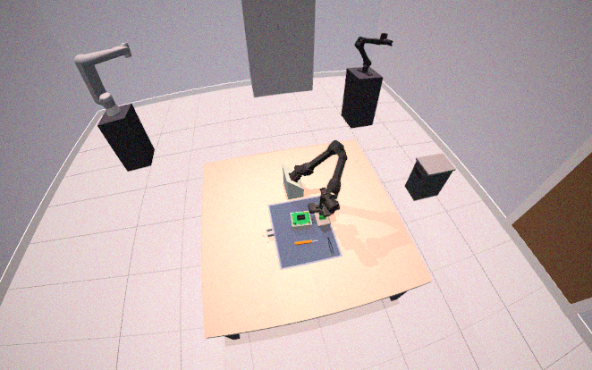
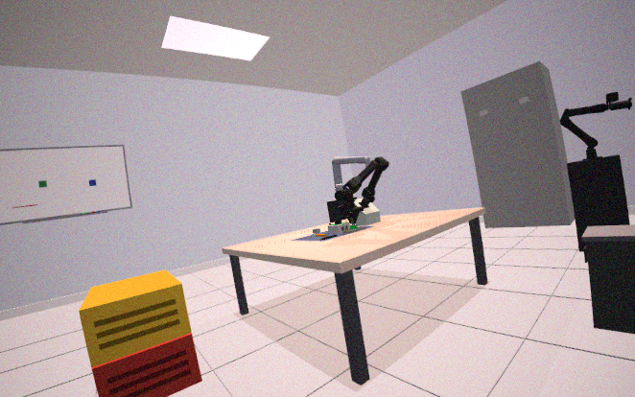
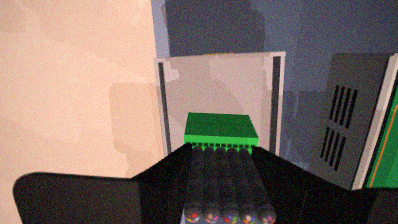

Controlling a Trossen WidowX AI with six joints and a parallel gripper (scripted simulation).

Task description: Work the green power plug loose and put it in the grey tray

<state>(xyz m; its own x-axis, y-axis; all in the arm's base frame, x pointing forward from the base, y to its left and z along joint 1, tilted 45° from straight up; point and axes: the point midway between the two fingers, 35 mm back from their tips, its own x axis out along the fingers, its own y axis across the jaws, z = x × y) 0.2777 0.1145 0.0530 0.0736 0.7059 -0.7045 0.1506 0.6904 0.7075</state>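
The green power plug is out of its socket, between the two black fingers of my gripper, with its dark cables running back towards the wrist. My gripper is shut on it. The plug is over the grey tray, inside its side walls as seen in the wrist view. It is low; whether it touches the tray floor cannot be told. The near end of the tray is hidden by the plug and fingers. The green circuit board in its grey housing, with the black socket, lies beside the tray.
The blue mat bears an orange screwdriver and a dark tweezers-like tool. A small pale block is at the mat's left edge. A grey-white upright piece stands behind the mat.
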